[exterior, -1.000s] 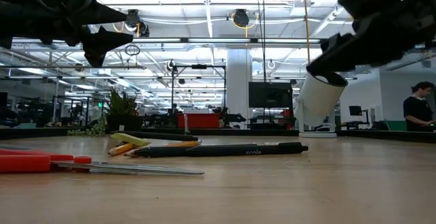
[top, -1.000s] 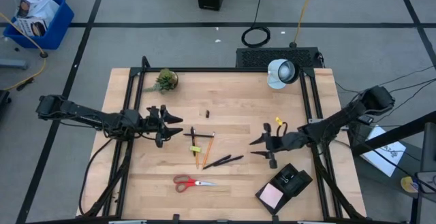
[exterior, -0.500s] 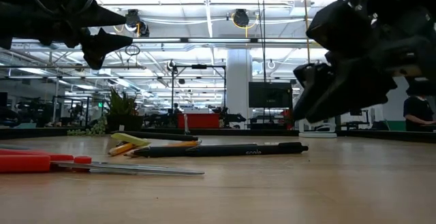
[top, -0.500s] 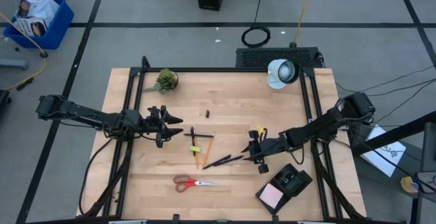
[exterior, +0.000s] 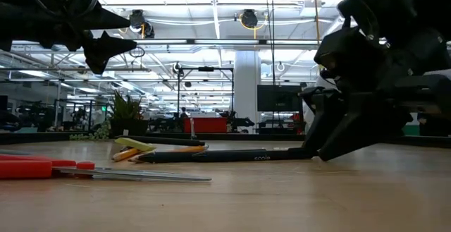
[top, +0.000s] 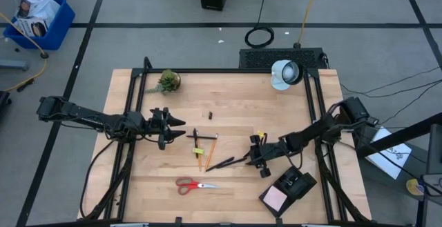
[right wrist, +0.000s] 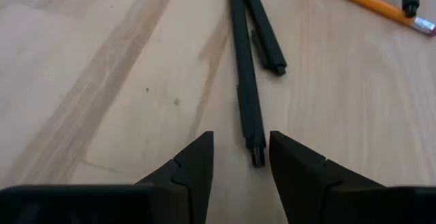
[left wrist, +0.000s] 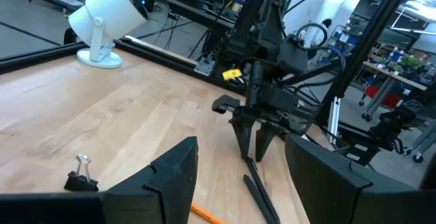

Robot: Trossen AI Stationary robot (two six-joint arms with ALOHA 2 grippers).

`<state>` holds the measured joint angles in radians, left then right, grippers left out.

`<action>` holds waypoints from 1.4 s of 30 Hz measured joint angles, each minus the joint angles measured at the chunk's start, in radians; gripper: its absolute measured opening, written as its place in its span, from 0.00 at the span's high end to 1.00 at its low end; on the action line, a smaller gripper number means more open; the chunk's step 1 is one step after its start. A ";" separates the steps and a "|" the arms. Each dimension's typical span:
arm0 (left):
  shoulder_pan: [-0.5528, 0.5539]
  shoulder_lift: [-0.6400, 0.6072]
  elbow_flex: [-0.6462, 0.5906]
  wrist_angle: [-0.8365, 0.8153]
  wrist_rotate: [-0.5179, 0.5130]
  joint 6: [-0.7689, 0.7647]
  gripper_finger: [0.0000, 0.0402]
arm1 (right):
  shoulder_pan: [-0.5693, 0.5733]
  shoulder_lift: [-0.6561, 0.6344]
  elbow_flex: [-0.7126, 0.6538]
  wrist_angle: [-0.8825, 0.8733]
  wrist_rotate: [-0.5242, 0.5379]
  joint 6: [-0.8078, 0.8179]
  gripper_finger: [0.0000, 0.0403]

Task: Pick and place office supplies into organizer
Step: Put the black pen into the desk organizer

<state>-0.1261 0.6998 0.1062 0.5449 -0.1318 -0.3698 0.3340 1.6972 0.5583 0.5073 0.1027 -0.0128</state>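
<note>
Two black pens (top: 229,163) lie side by side on the table beside two orange pencils (top: 211,146), with a third black pen (top: 195,137) close by. Red-handled scissors (top: 193,184) lie nearer the near edge. A small black binder clip (top: 209,113) sits farther back. The black organizer (top: 297,183) stands near the right corner, with the pink sticky-note pad (top: 275,198) at its near end. My right gripper (top: 254,155) is open and low at the table. Its fingers (right wrist: 194,163) stand on either side of one pen's right end (right wrist: 256,156). My left gripper (top: 181,128) hangs open above the table, left of the supplies.
A white round lamp (top: 284,73) stands at the far right, and a small green plant (top: 168,81) at the far left. Bare wood lies between the pens and the organizer. The black frame rails (top: 319,116) run along both sides.
My right gripper has moved toward the table's left edge and down, from above the table right of the supplies to table height at the right end of the black pens. The pens have not moved.
</note>
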 joint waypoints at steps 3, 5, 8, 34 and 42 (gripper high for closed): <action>0.000 0.000 0.000 0.002 0.000 -0.002 0.44 | 0.000 0.025 0.000 0.032 0.000 -0.004 0.67; 0.000 0.000 0.000 0.004 0.000 -0.002 0.44 | -0.001 0.041 0.000 0.052 0.000 -0.007 0.67; 0.000 0.000 0.000 0.005 0.000 -0.002 0.44 | -0.006 0.062 0.002 0.077 -0.002 -0.027 0.67; 0.000 0.000 0.000 0.004 -0.001 -0.002 0.44 | -0.020 0.024 -0.002 0.085 -0.055 -0.026 1.00; 0.000 0.000 0.000 -0.008 -0.008 -0.001 0.44 | -0.018 0.020 -0.002 0.096 -0.054 -0.024 1.00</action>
<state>-0.1261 0.6998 0.1062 0.5373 -0.1400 -0.3712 0.3155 1.7168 0.5564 0.6030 0.0485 -0.0367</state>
